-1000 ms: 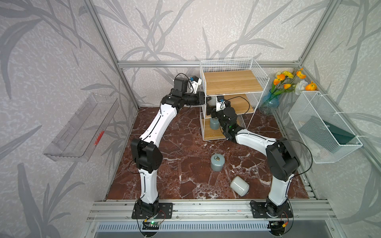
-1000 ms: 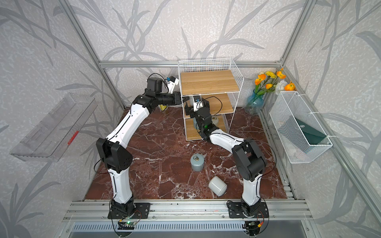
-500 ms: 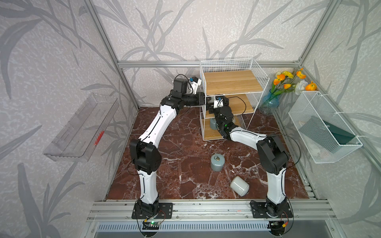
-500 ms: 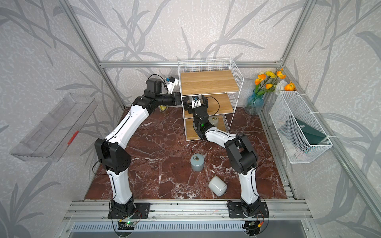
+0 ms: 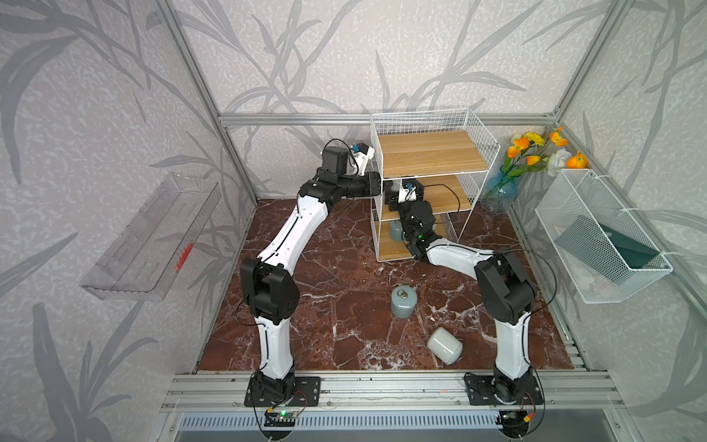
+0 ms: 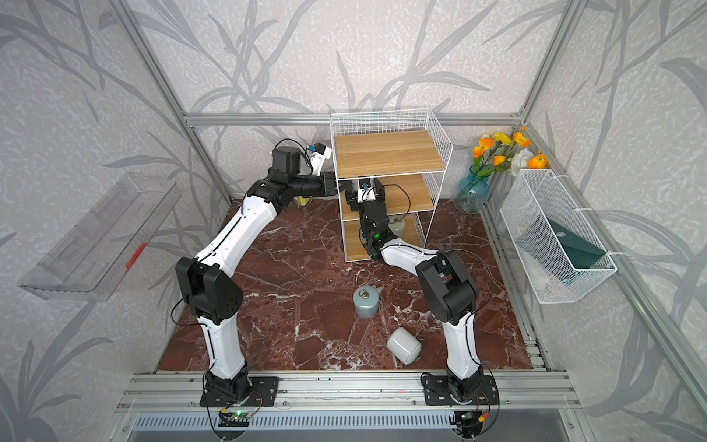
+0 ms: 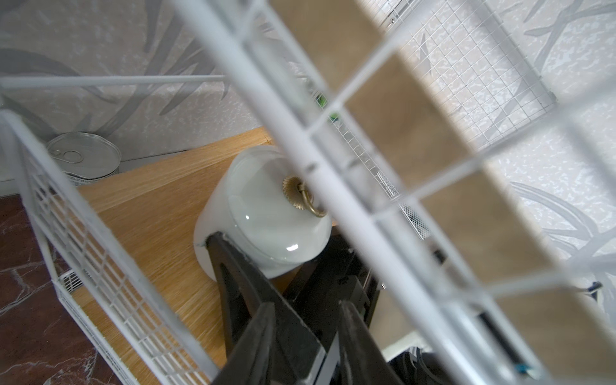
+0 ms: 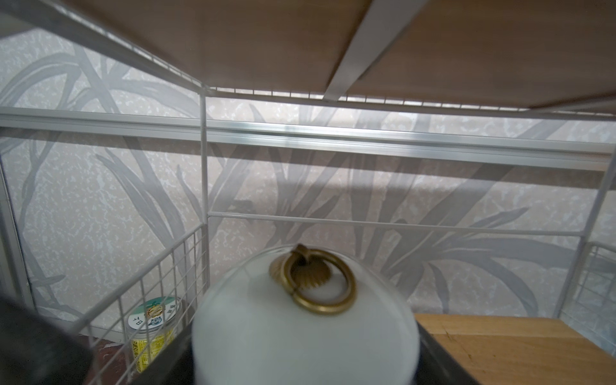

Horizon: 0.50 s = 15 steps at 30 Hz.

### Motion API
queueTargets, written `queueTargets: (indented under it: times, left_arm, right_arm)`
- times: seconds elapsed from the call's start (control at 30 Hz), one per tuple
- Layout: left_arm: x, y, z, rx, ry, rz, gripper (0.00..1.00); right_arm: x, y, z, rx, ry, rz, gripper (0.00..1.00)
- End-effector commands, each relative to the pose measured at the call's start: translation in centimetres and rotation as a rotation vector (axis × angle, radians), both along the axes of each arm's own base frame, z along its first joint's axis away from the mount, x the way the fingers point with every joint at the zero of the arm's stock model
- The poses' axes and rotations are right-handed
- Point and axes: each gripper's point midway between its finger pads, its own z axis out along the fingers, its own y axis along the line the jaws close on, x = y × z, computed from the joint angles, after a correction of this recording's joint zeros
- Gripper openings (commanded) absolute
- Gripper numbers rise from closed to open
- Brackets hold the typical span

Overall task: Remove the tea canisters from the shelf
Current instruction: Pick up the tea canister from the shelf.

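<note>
Right gripper (image 8: 300, 353): deep in the middle tier of the shelf (image 5: 432, 153), jaws straddling the off-white canister (image 8: 300, 326). One finger (image 7: 233, 266) flat against the canister wall in the left wrist view; the opposite one hidden behind wire. Firm clamp or loose fit: cannot tell. Left gripper (image 7: 306, 305): outside the shelf's left side at the same tier, jaws part-way apart, nothing between them.

Off-white canister: upright on the middle board, toward its left end, lid on, brass ring (image 8: 318, 309) lying on the dome. Not yet out, on the bottom tier: a blue-grey canister (image 5: 396, 231) and a pale canister (image 6: 399, 226). Already out on the marble tabletop (image 5: 325, 275): an upright blue-grey canister (image 5: 402, 302), and closer to the near edge a tipped off-white canister (image 5: 445, 344).

Handling, as a guess: ceramic, so rigid, weighty for its size, chippable; matte wall grippy enough, glossy dome slippery. Lid probably loose, so keep upright. Best hold: across the body below the lid seam, not by the ring. Little headroom under the top board; draw out level toward the near side, clear of the wire.
</note>
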Motion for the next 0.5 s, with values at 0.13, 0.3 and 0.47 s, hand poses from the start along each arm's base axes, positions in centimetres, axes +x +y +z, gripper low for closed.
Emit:
queueTargets:
  times: [0.13, 0.3, 0.47]
  left_arm:
    - [-1.5, -1.1, -2.4, 0.015, 0.117, -0.032, 0.58]
    - [-0.8, -1.2, -1.8, 0.009, 0.103, -0.024, 0.66]
    - [-0.1, -1.3, -2.2, 0.010, 0.111, -0.017, 0.67]
  right_arm:
    - [-4.6, -1.6, 5.3, 0.079, -0.141, 0.035, 0.66]
    - [-7.2, -2.2, 6.5, 0.067, -0.171, 0.060, 0.65]
    - [-9.3, -3.0, 7.8, 0.066, -0.191, 0.079, 0.65]
